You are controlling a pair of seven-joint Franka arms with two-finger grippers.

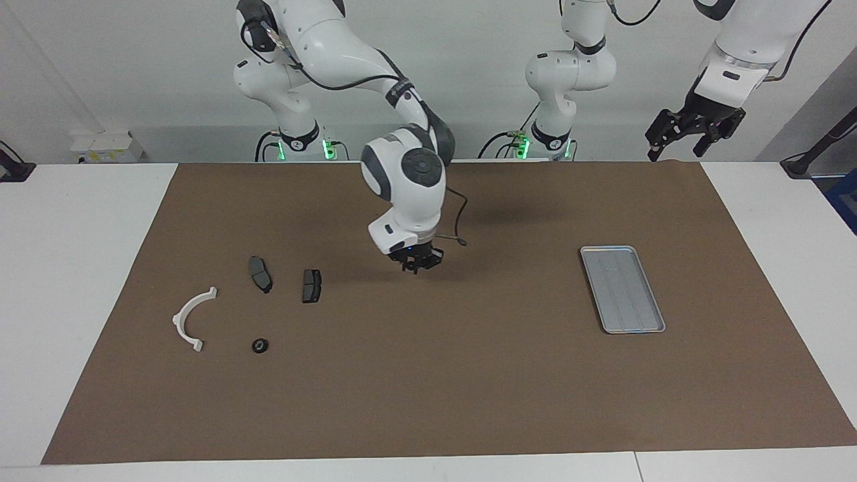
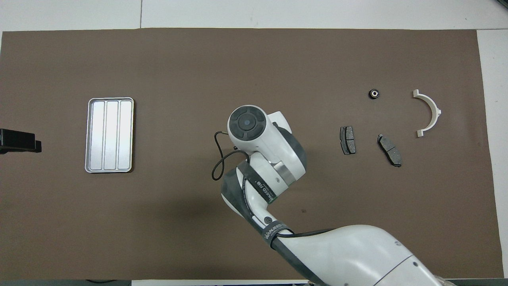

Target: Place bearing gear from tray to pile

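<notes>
The right tool (image 1: 422, 262) hangs low over the bare middle of the flat brown mat (image 1: 435, 375), between the tray and the pile; its short dark fingers point down, nothing visible between them, and whether they are parted or closed I cannot tell. In the overhead view this tool is hidden under its own white wrist. The left tool (image 1: 694, 134) waits raised above the left arm's end of the counter (image 1: 80, 268), its black fingers spread apart and holding nothing; only a black edge of it (image 2: 18, 141) shows in the overhead view. The flat rectangular silver-grey metal tray (image 1: 622, 289) (image 2: 109, 135), rounded at the corners with a low rim and ribbed floor, lies on the mat toward the left arm's end with nothing in it. The small round black bearing gear (image 1: 260, 345) (image 2: 374, 93), with a pale centre, rests on the mat at the right arm's end, beside the white semicircular plastic arc (image 1: 190, 320) (image 2: 430, 113). Two dark grey brake-pad-shaped pieces (image 1: 260, 274) (image 2: 347, 140), matte and flat, lie nearer to the robots than the gear, close together but apart.
</notes>
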